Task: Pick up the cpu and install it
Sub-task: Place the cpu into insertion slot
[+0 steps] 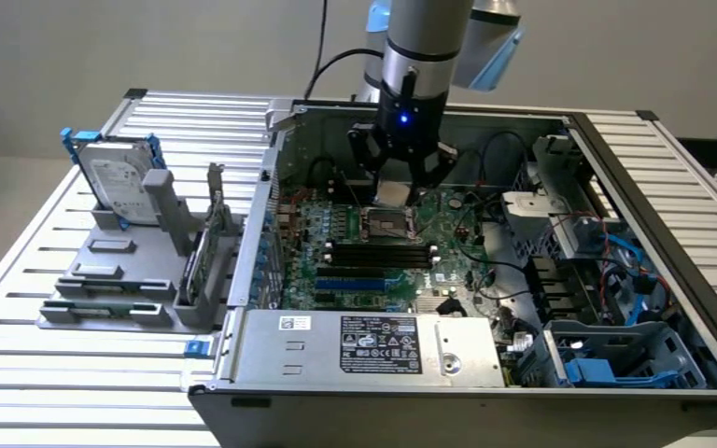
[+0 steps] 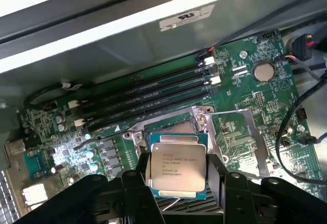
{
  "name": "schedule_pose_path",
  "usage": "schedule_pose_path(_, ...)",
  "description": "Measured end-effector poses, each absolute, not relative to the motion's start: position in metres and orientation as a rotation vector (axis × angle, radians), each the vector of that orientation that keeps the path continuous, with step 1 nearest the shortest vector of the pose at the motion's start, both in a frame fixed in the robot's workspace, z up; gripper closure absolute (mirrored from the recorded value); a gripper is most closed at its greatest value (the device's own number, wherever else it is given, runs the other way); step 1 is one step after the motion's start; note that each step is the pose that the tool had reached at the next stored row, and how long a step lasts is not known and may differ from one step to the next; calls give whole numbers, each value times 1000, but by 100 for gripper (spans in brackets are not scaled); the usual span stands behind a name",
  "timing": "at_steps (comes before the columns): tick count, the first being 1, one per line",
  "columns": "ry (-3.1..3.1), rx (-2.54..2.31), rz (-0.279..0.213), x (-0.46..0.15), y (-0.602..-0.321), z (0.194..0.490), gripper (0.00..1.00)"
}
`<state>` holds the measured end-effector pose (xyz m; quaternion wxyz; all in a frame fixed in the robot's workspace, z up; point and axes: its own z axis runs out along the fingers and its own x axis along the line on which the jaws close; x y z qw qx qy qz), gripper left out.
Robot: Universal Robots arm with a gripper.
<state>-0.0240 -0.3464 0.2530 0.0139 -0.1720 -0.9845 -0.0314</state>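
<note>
The cpu point(image 2: 178, 166), a flat square chip with a silver-grey printed top and green edge, sits between my black fingers point(image 2: 137, 179), one on each side of it. My gripper point(image 2: 178, 175) is shut on the cpu and holds it level just above the metal-framed socket point(image 2: 200, 120) on the green motherboard point(image 2: 245, 96). In the exterior view my gripper point(image 1: 396, 187) hangs inside the open computer case with the cpu point(image 1: 392, 194) a little above the socket point(image 1: 384, 222). Part of the socket is hidden under the chip.
Black memory slots point(image 2: 148, 94) run beside the socket, and its hinged metal plate point(image 2: 240, 140) lies open. Loose cables point(image 2: 296, 127) and a coin battery point(image 2: 263, 72) are close by. A power supply point(image 1: 372, 345) fills the case front. A hard drive point(image 1: 119, 182) stands on a grey rack outside the case.
</note>
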Motion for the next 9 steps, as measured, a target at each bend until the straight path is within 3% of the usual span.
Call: schedule_pose_path(9, -3017, -781, -101, -24, -346, 248, 46)
